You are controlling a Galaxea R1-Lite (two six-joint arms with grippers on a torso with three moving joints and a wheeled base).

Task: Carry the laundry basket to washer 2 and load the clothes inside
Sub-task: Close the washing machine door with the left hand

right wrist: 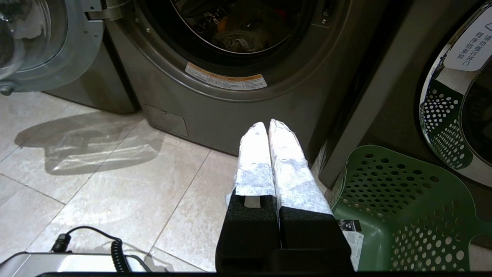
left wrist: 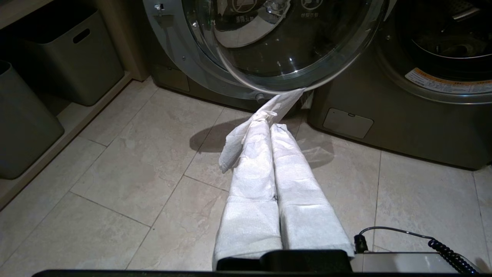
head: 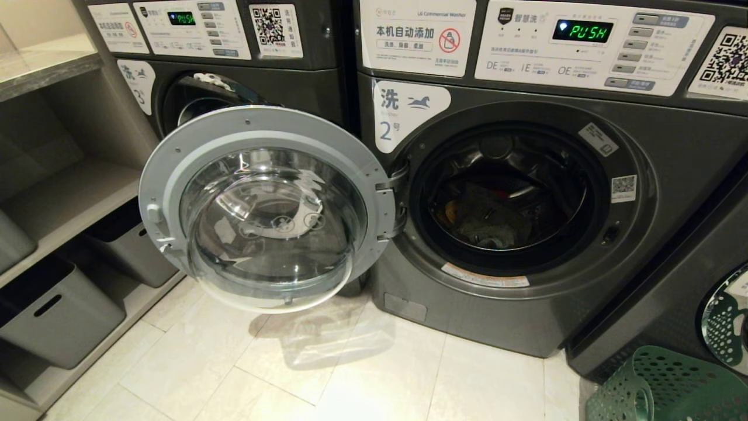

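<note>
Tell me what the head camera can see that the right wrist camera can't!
Only the head view shows the green PUSH display, the white label with the numeral 2 and the grey storage bins on the shelves to the robot's left.

Only the right wrist view shows the right pincer, its white-wrapped fingers pressed together and holding nothing, above the tiled floor.

Both show washer 2 with its round door swung open, clothes lying in the drum, and the green laundry basket on the floor at its right.

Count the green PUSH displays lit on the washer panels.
2. One is on the far-left washer's panel; the other is on washer 2, above its open drum. Others may lie outside the view.
</note>
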